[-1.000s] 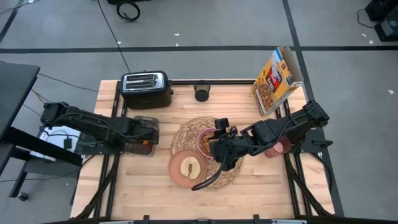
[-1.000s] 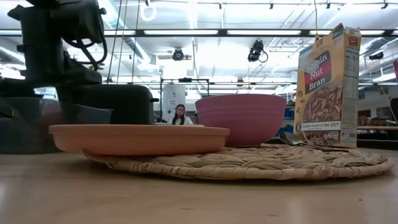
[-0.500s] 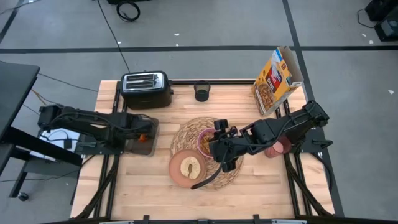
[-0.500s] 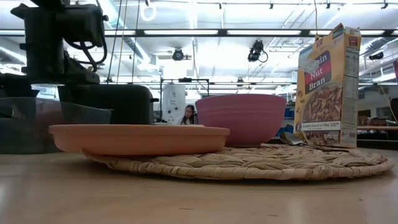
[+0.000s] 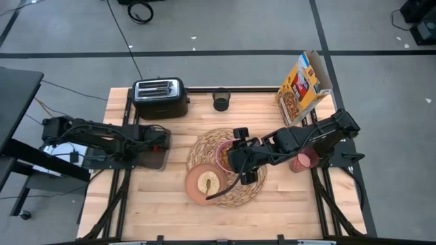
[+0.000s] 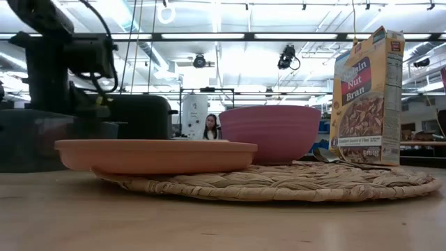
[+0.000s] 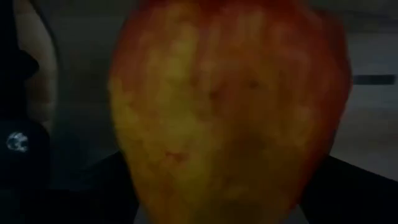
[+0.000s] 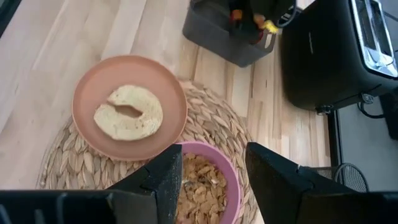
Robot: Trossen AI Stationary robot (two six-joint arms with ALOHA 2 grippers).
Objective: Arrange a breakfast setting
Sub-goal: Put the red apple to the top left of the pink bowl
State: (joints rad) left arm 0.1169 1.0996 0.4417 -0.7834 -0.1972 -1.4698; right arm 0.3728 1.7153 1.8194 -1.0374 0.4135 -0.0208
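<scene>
Pale wooden worktop point(image 5: 157, 204). The left hand point(image 5: 158, 138) has shifted back over the dark bin point(image 5: 153, 158) at the left edge. The waxy red-yellow apple point(image 7: 224, 112) fills its wrist view; whether it is gripped cannot be told. The apple has likely yet to reach the coarse woven mat point(image 5: 204, 146). The right hand point(image 8: 211, 180), half-spread and empty, hovers above the smooth round bowl point(image 8: 233, 186) beside the matt plate point(image 5: 197, 194).

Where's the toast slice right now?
In the high view the toast slice lies on the brownish-pink plate, at the near left edge of the woven placemat, beside the pink bowl.
</scene>
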